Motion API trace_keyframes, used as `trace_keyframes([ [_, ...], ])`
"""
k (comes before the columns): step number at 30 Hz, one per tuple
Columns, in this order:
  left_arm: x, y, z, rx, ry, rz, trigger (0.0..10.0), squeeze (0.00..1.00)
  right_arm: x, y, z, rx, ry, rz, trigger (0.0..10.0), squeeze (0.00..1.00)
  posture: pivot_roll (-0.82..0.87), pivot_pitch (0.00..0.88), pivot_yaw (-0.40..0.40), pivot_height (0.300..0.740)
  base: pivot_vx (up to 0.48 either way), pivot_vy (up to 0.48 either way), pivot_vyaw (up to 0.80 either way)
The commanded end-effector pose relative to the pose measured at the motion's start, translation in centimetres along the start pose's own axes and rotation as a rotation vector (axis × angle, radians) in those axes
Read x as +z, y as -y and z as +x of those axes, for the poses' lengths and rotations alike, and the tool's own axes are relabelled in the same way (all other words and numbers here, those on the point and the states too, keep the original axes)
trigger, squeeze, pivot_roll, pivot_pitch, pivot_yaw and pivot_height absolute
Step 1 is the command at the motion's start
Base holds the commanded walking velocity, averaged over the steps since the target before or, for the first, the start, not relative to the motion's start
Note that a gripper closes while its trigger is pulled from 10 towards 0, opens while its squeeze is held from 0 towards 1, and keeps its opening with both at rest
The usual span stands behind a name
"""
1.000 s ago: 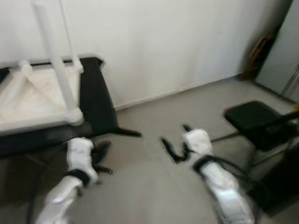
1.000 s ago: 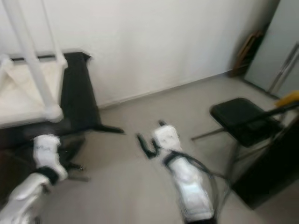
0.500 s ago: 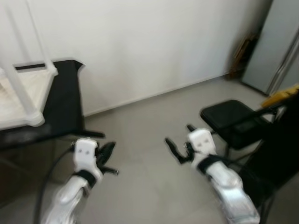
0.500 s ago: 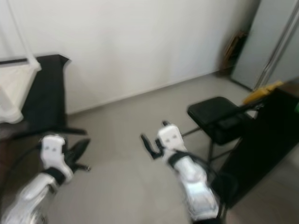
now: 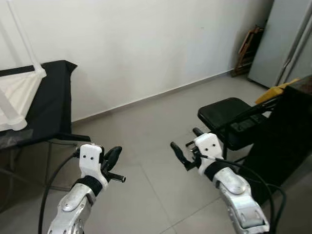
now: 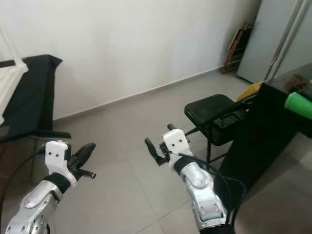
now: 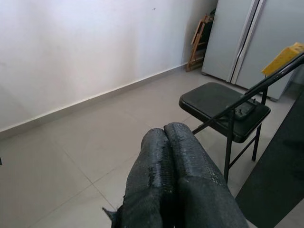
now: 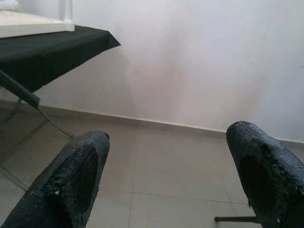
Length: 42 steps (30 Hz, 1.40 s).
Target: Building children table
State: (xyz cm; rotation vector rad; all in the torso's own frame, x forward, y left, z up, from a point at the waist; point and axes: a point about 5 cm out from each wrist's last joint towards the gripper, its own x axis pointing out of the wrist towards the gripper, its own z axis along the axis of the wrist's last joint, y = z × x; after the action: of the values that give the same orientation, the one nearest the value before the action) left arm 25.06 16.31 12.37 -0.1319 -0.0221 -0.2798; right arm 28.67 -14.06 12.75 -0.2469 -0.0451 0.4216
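The white children's table (image 5: pixel 18 91) lies upside down on a black-draped work table (image 5: pixel 57 95) at my far left, its white legs pointing up and running out of view. My left gripper (image 5: pixel 113 155) hangs over the bare floor tiles, well clear of that table, with its fingers (image 7: pixel 166 142) pressed together on nothing. My right gripper (image 5: pixel 186 146) hovers over the floor at centre right; it is open, with wide-spread pads (image 8: pixel 71 175) holding nothing.
A black folding chair (image 5: pixel 228 113) stands just right of my right gripper. Behind it is a black-draped table (image 5: pixel 288 131) with a yellow item (image 5: pixel 276 91) and a green object (image 6: pixel 298 105). A grey fridge (image 5: pixel 285 39) and a wooden frame (image 5: pixel 246 48) stand at the far right wall.
The camera has swung to the right: the white table slid toward the left edge while the chair, black table and fridge came further into view. Both grippers moved along at about the same height, their fingers unchanged.
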Motion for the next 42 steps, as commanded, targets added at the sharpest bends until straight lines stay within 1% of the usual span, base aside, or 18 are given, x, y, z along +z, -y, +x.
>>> trace_keyframes([
  [1, 0.12, -0.55, -0.26, 0.018, 0.020, -0.013, 10.0, 0.00, 0.04, -0.33, 0.29, 0.009, -0.001, -0.001, 10.0, 0.00, -0.09, 0.000, 0.008, 0.740, 0.292, 0.000, 0.00],
  [21, 0.10, -0.73, -0.33, 0.013, 0.028, -0.040, 10.0, 0.00, -0.09, -0.25, 0.41, 0.000, -0.009, -0.001, 10.0, 0.00, -0.09, 0.000, 0.010, 0.740, 0.379, 0.000, 0.00],
  [26, 0.04, -0.71, -0.37, 0.008, 0.028, -0.042, 10.0, 0.00, -0.22, -0.34, 0.35, 0.008, -0.013, 0.005, 10.0, 0.00, -0.09, 0.000, 0.009, 0.740, 0.386, 0.000, 0.80],
  [27, 0.02, -0.70, -0.38, 0.007, 0.028, -0.042, 10.0, 0.00, -0.21, -0.32, 0.31, 0.005, -0.004, 0.024, 10.0, 0.00, -0.09, 0.000, 0.008, 0.740, 0.386, 0.000, 0.00],
  [29, 0.00, -0.70, -0.38, 0.007, 0.027, -0.042, 10.0, 0.00, -0.23, -0.32, 0.29, 0.005, -0.005, 0.027, 10.0, 0.00, -0.09, 0.000, 0.009, 0.740, 0.386, 0.000, 0.00],
  [42, -0.13, -0.72, -0.37, 0.009, 0.023, -0.038, 10.0, 0.00, -0.38, -0.38, 0.31, 0.017, -0.015, 0.021, 10.0, 0.00, -0.09, 0.000, 0.008, 0.740, 0.382, 0.000, 0.00],
])
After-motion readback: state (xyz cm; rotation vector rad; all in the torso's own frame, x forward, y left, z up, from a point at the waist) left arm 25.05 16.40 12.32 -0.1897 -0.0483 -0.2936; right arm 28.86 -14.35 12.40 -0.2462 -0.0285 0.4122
